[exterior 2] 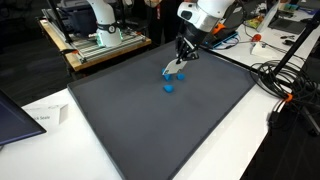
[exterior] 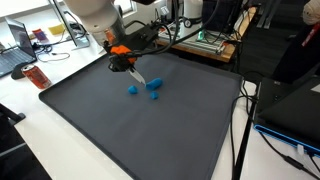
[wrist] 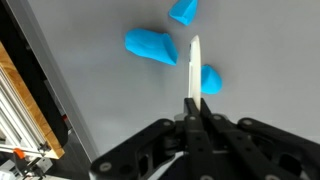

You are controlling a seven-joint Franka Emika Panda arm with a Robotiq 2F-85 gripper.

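Hand (wrist: 196, 108) clamped fully shut on a thin white flat plastic blade (wrist: 194, 65), its tip low among three small blue lumps (wrist: 150, 45) on the dark grey matted surface (wrist: 100, 85). Risk, as judged: the narrow grip lets the blade twist loose if it catches a lump sideways.

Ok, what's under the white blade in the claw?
In the wrist view, the grey mat shows beneath the white blade, with one blue piece partly behind it; whatever the claw itself covers is hidden.
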